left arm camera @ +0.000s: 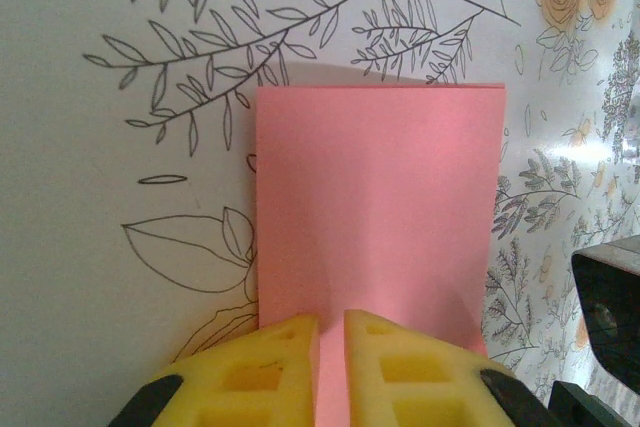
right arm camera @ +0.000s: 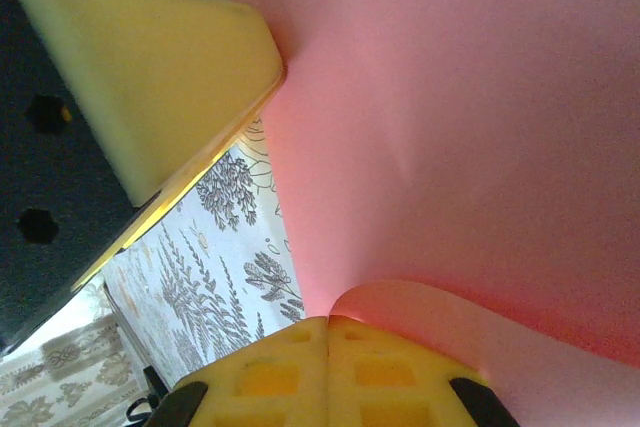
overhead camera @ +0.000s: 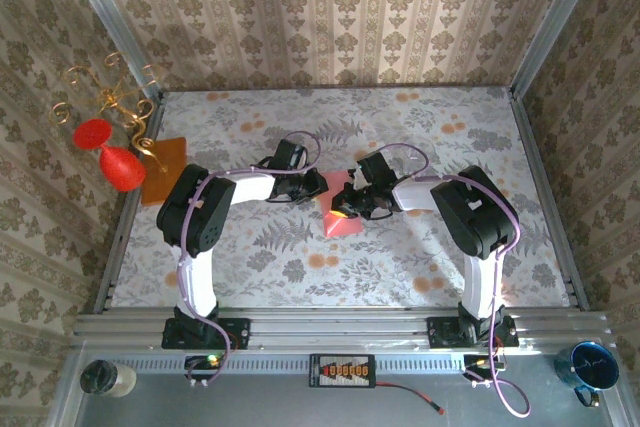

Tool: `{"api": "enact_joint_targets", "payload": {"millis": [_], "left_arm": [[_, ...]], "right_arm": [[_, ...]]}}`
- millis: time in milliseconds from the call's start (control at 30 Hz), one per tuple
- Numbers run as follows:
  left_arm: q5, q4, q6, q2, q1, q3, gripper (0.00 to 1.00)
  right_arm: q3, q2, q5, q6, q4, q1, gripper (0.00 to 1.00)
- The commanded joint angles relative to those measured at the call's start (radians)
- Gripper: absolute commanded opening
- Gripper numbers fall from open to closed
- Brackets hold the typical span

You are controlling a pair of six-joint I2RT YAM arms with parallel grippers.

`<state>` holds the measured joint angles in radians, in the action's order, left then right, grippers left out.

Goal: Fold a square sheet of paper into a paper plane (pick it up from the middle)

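A floral-printed surface [overhead camera: 400, 267] is seen enclosed by walls papered in a beige damask pattern, with both arms bent inward so that they meet near its centre. The square sheet of paper [overhead camera: 338, 222] is found there, in the middle of the surface, between the two arms. In the left wrist view the sheet [left arm camera: 375, 217] is shown as a flat pink rectangle lying on the print. The left end effector [left arm camera: 332, 332] is set at its near edge, its yellow pads almost closed, with a thin slit left between them through which pink is seen. The sheet is not yet pinched there. In the top view this left end effector [overhead camera: 316, 185] is placed just beside the right end effector [overhead camera: 352, 203]. In the right wrist view the right end effector [right arm camera: 328, 332] is closed fully, pad against pad, on a curled-up edge of the sheet [right arm camera: 480, 127], which is raised and bowed above the surface. An orange sheet [overhead camera: 165, 184] is seen at the left edge, well apart from the pink one.
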<state>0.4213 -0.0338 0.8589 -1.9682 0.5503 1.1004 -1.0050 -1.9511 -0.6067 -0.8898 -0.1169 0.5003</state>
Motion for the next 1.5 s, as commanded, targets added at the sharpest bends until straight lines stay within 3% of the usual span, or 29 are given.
{"api": "enact_joint_targets", "payload": {"millis": [0,1467], "left_arm": [[-0.006,0.066,-0.027,-0.033,0.007,0.005,0.15],[-0.035,0.093,-0.031,-0.033,0.016,0.005,0.11]], "right_arm": [[-0.014,-0.022,-0.030,0.004,-0.023,0.004,0.05],[-0.030,-0.059,0.011,-0.014,-0.040,0.003,0.05]]}}
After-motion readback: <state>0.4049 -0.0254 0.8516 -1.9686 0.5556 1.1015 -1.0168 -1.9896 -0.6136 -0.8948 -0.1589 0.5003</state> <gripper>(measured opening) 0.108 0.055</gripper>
